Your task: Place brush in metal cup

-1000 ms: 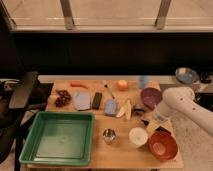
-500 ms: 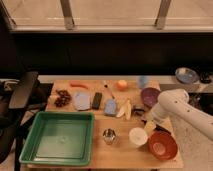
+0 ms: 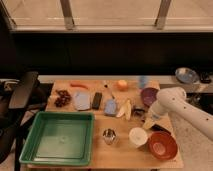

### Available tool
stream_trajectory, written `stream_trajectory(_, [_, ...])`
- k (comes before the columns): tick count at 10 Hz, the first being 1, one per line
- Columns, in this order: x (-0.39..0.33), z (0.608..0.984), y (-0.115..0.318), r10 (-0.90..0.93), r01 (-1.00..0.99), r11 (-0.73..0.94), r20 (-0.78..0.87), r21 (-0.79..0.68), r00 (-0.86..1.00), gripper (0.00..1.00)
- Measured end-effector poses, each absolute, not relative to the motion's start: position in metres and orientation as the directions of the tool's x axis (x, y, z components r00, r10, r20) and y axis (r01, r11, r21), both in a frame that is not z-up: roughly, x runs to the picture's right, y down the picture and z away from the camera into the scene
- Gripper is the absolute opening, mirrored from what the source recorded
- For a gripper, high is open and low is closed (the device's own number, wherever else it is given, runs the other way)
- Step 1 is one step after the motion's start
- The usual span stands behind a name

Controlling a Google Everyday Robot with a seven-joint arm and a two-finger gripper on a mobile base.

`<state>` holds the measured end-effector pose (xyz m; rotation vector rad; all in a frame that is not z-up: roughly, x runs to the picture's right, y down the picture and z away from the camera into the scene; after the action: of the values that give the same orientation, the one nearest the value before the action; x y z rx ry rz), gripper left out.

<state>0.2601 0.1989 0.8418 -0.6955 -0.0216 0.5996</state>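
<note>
The end effector (image 3: 148,121) hangs low over the right part of the wooden surface (image 3: 125,156), at the tip of the white arm (image 3: 186,113) that reaches in from 3 o'clock; whether it is wide or narrow cannot be told from this view. Right against it, at about 10 o'clock, lies a slim dark shape — the brush (image 3: 139,112) — flat on the wood, and whether the end effector touches it cannot be told. The white cup (image 3: 137,136) stands just beside the end effector at 7 o'clock, and the red bowl (image 3: 162,145) sits near at 5 o'clock. The purple bowl (image 3: 149,96) is at 12 o'clock, and pale banana pieces (image 3: 125,109) lie at 10 o'clock beyond the brush. The metal cup (image 3: 108,135) stands upright at 8 o'clock, left of the white cup and apart from it, well apart from the brush. Farther left a light-blue pad (image 3: 110,106), a flat black block (image 3: 97,100) and a pale blue plate (image 3: 81,100) lie in a row. Along the far edge are an orange (image 3: 121,85), a carrot (image 3: 79,85) and a small blue cup (image 3: 143,81). The green tray (image 3: 31,150) fills the near left corner — at 8 o'clock, beyond the metal cup.
</note>
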Motion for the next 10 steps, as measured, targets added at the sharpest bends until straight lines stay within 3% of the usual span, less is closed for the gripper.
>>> stream_trajectory(4, [0.260,0.845,0.203,0.524,-0.504,0.594,-0.174,-0.627,0.834,0.12])
stream_trajectory(5, [0.261,0.844,0.204,0.523,-0.503,0.595,-0.174,-0.627,0.835,0.07])
stream_trajectory(10, [0.237,0.793,0.167,0.410,-0.351,0.714,-0.045,-0.606,0.911,0.06])
